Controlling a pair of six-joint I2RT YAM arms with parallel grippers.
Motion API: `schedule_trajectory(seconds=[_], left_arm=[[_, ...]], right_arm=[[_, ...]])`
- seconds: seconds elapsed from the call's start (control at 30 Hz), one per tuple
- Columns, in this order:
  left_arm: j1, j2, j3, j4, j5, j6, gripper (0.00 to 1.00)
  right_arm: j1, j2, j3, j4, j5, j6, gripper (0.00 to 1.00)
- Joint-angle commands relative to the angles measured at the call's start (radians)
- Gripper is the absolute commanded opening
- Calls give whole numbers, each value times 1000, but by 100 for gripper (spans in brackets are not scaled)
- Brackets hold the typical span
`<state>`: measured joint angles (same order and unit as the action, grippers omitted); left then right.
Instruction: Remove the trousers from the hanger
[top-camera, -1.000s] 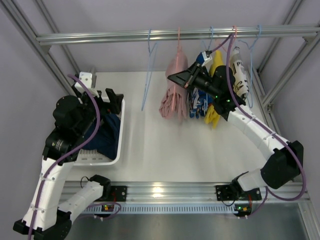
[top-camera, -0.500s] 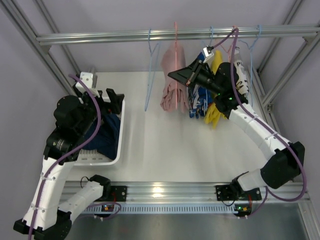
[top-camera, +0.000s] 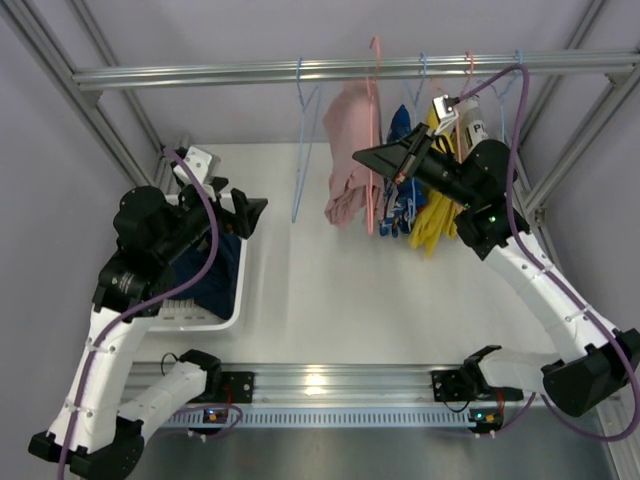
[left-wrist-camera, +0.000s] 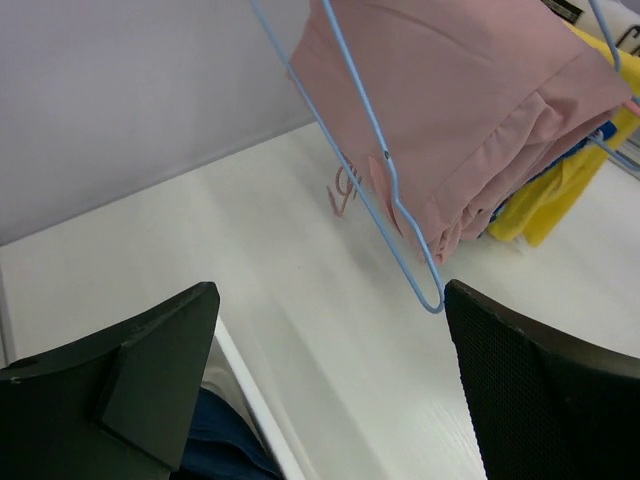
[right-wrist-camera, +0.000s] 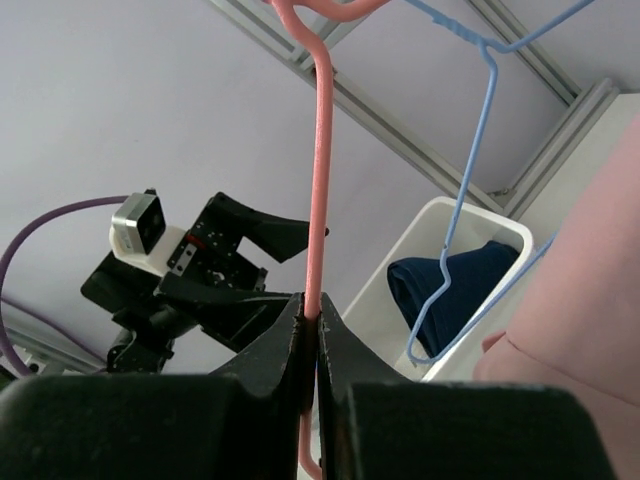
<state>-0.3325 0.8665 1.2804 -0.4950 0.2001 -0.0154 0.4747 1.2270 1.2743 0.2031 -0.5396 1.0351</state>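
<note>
The pale pink trousers (top-camera: 350, 180) hang folded over a pink hanger (top-camera: 374, 130); the hanger's hook sits above the metal rail (top-camera: 250, 72). They also show in the left wrist view (left-wrist-camera: 470, 110). My right gripper (top-camera: 368, 160) is shut on the pink hanger's stem (right-wrist-camera: 318, 180). The dark navy trousers (top-camera: 215, 275) lie in the white bin (top-camera: 240, 290); they show in the right wrist view (right-wrist-camera: 455, 295) too. My left gripper (top-camera: 250, 212) is open and empty above the bin's right edge, left of the pink trousers.
An empty blue wire hanger (top-camera: 303, 140) hangs left of the pink trousers, its lower corner close to my left fingers (left-wrist-camera: 425, 290). A blue patterned garment (top-camera: 402, 205) and a yellow garment (top-camera: 440, 210) hang on the right, with further blue hangers (top-camera: 515, 70) behind.
My right gripper has lifted the pink hanger and moved it right. My left gripper has moved right, toward the trousers.
</note>
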Motion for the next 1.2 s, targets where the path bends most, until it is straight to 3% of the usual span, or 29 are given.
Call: schedule_trajectory(seconds=[0.0,0.23,0.37,0.5,0.67,0.77,0.9,1.0,1.17], left_arm=[[6,8,-12,58,174,98,99],[-25,60,10,41,288,187,99],[-105,106,36,30,213,222,99],[-255,131,36,42,119,288,99],[-355,137,7,82,79,273,99],[-473,147,-15,117,-57,310,99],[-638,183,-47,257,-388,348,99],[-741,183,-105,347,-445,403,99],[-784,233,-148,486,-543,353,99]], right_arm=[[-8,-96,4,98,6,-35,0],[-2,-164,-23,42,29,-26,0],[8,-202,-56,6,46,-32,0],[18,-231,-95,-16,59,-33,0],[19,-241,-107,-24,69,-20,0],[25,-225,-90,-22,75,2,0],[36,-208,-75,-18,78,17,0],[42,-210,-75,-22,79,17,0],[41,-225,-72,-28,76,14,0]])
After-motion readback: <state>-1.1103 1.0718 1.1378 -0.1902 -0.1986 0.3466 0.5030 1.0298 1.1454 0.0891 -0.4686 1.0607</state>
